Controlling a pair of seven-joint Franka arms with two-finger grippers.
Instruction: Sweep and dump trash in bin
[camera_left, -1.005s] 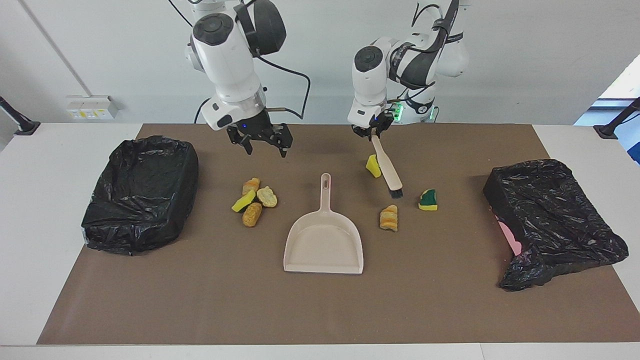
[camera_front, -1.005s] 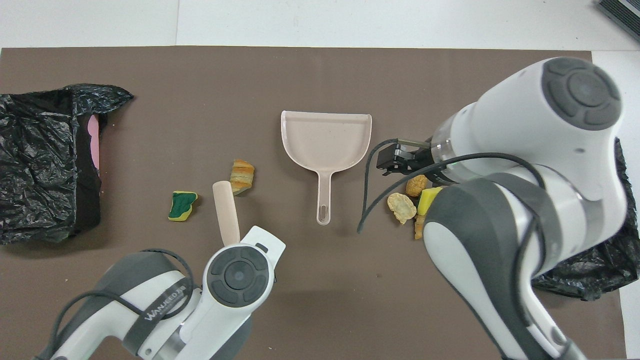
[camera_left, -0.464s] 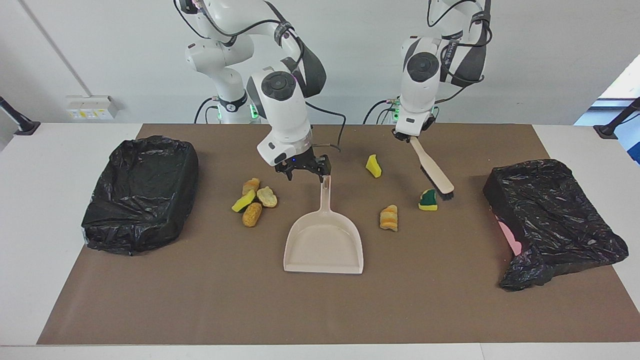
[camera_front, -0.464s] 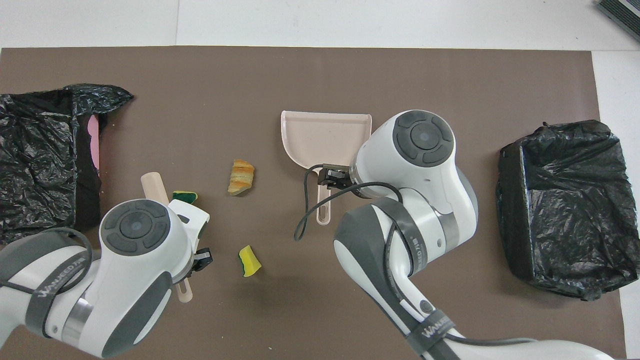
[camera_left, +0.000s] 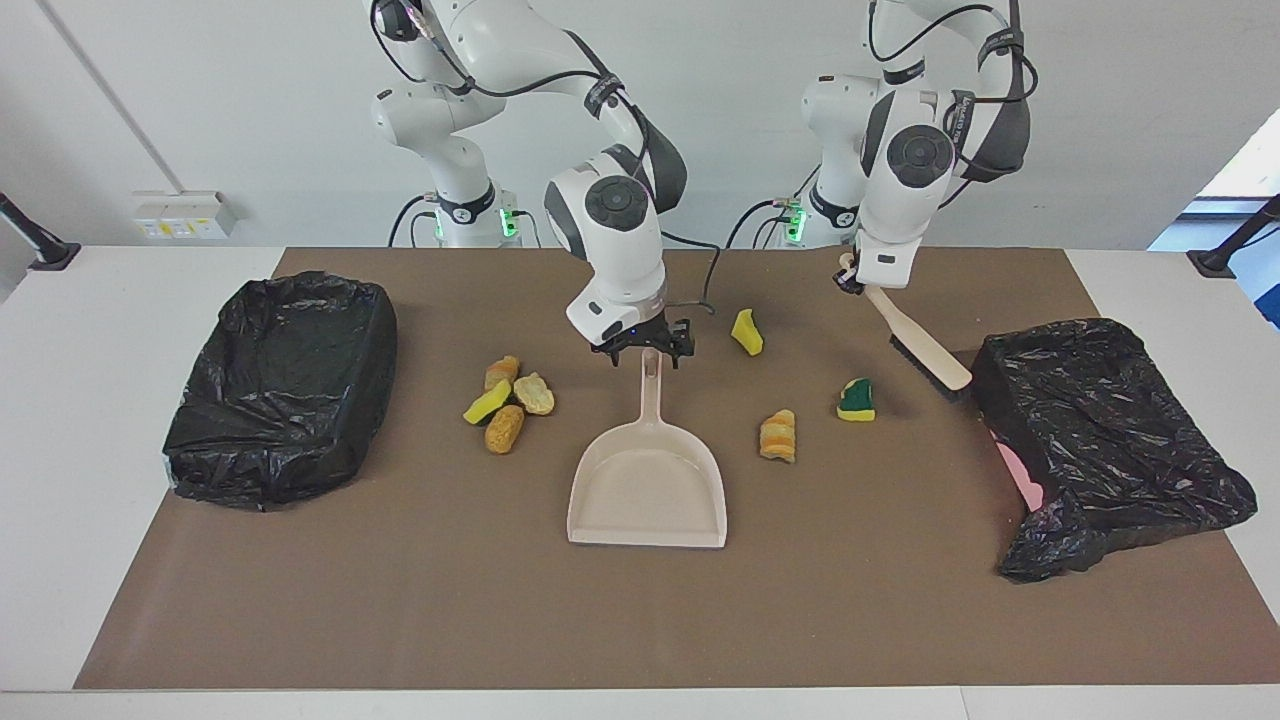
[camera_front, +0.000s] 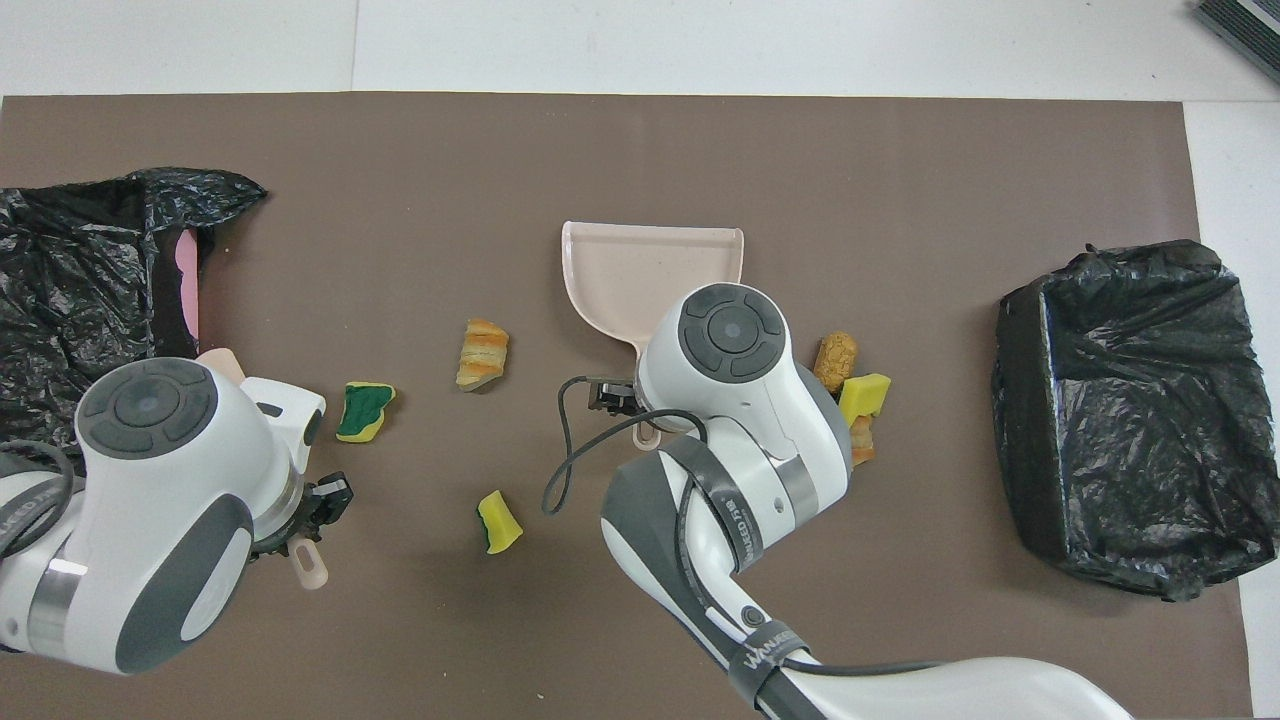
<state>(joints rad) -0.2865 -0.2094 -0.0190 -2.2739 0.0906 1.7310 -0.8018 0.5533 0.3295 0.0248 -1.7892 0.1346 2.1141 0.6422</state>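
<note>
Dustpan approached, brush held ready

The brush (camera_left: 920, 345) is clamped in the left gripper (camera_left: 850, 283) for sweeping; the right gripper (camera_left: 645, 350), fingers apart, straddles the dustpan (camera_left: 648, 480) handle beneath.

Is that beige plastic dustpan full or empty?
Empty: the beige plastic dustpan's scoop shows bare, while foam chunks lie on the mat beside it.
</note>
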